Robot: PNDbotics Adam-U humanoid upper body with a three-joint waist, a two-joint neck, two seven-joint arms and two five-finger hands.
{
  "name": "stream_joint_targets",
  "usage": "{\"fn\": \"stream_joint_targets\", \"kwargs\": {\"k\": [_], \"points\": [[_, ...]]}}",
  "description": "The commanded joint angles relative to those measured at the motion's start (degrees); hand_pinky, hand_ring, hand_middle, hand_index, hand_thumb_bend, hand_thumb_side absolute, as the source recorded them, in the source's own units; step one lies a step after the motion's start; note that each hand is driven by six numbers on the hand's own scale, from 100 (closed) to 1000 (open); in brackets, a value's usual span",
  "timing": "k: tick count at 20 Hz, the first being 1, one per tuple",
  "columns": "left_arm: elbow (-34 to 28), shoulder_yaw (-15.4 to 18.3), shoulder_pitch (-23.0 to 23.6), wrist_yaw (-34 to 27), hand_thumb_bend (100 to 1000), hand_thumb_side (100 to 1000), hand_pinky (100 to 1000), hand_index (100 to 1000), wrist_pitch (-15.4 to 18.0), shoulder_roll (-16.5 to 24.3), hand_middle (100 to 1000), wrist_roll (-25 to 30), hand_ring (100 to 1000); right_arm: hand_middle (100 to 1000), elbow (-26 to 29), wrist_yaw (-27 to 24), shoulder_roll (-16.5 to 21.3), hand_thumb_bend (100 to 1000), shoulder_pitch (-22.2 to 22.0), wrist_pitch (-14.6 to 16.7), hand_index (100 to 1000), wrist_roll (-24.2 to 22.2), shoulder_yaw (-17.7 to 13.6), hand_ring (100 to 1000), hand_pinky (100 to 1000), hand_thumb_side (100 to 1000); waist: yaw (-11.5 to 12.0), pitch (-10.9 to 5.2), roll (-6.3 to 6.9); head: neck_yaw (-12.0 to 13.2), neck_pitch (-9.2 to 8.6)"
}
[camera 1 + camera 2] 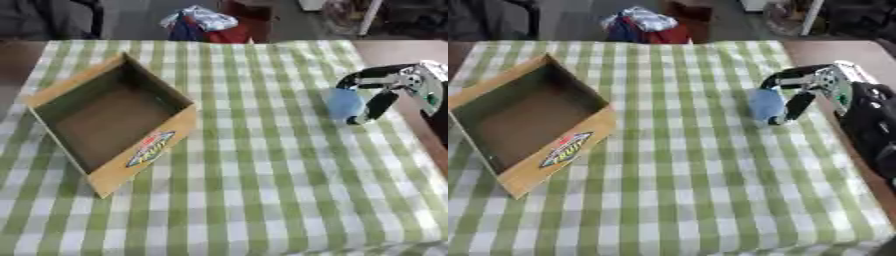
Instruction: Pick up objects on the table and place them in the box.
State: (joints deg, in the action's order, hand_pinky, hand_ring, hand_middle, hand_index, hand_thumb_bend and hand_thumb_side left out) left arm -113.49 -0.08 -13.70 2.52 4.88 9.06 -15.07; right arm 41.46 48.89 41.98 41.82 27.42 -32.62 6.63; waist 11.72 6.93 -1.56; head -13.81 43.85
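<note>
While between open fingers of right robot hand (378, 95), obj (343, 104) pale blue, rounded.

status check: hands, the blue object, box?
Right hand fingers open round blue object, right side of table. Left hand not in view. Box open on the left, nothing visible inside. Checked cloth between them bare.

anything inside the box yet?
The box shows only its bare brown floor; the strip behind its near wall is hidden. The blue object is still outside, between the right hand's open fingers on the checked cloth.
</note>
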Motion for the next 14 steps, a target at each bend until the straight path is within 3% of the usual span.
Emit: {"fn": "stream_joint_targets", "kwargs": {"k": [1,6,14], "points": [[-1.11,0.27,-0.7,-0.16,100,679,650,701,0.06,0.71,654,0.0,599,914,0.64,0.14,1.41,205,1.08,0.04,622,2.24,-1.12,979,867,222,-0.1,-0.69,0.03,-0.12,0.26],[-1.11,0.32,-0.64,-0.1,100,679,651,701,0.05,0.81,654,-0.04,599,888,3.29,-2.2,1.89,103,1.4,0.56,510,6.73,-1.79,964,841,176,-0.32,-0.88,0.02,0.06,0.26],[-1.11,0.24,-0.46,-0.07,100,679,651,701,-0.01,0.91,653,0.03,600,884,11.15,-7.76,2.17,100,3.26,1.66,485,11.11,-0.88,966,823,128,-0.5,-1.19,-0.03,0.12,0.26]]}}
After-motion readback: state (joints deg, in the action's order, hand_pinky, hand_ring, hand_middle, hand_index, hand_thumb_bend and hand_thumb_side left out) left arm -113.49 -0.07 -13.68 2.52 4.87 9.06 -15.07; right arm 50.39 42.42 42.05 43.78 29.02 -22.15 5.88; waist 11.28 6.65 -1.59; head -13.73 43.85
